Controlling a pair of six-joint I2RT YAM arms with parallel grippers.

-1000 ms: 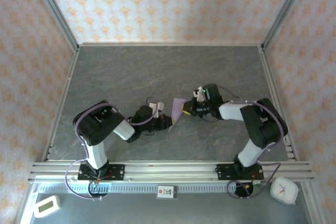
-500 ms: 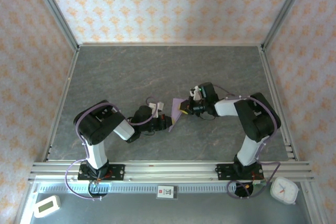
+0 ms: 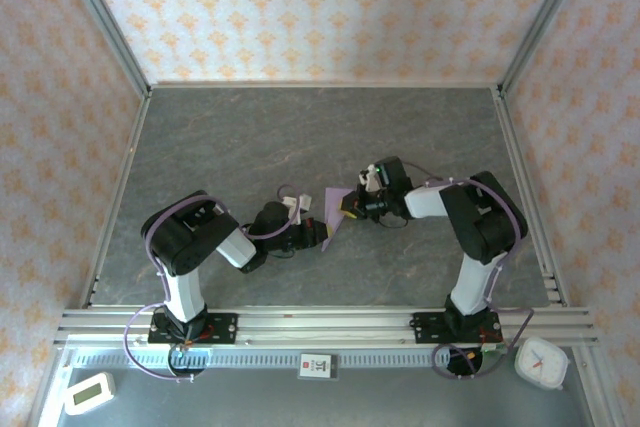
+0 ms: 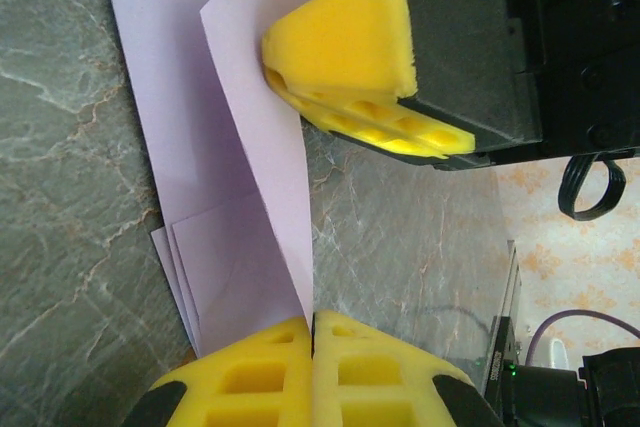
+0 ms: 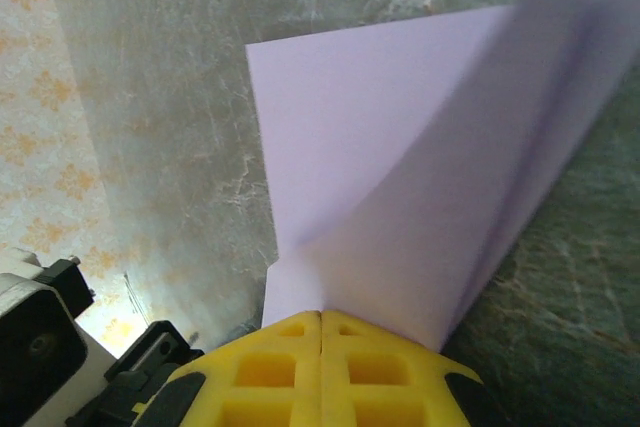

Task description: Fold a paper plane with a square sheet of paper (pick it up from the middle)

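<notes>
Top external: L fingers [image 4: 260, 377], R fingers [image 5: 270, 367] clamped on folded paper [image 3: 335, 209]; clock [image 3: 541, 362] by R base.

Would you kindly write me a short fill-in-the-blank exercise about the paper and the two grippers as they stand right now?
1. The left gripper and the right gripper are both ____ on the folded paper.
2. The paper is ____ in colour.
3. The foam pads pinching it are ____.

Missing words: shut; lavender; yellow.
</notes>
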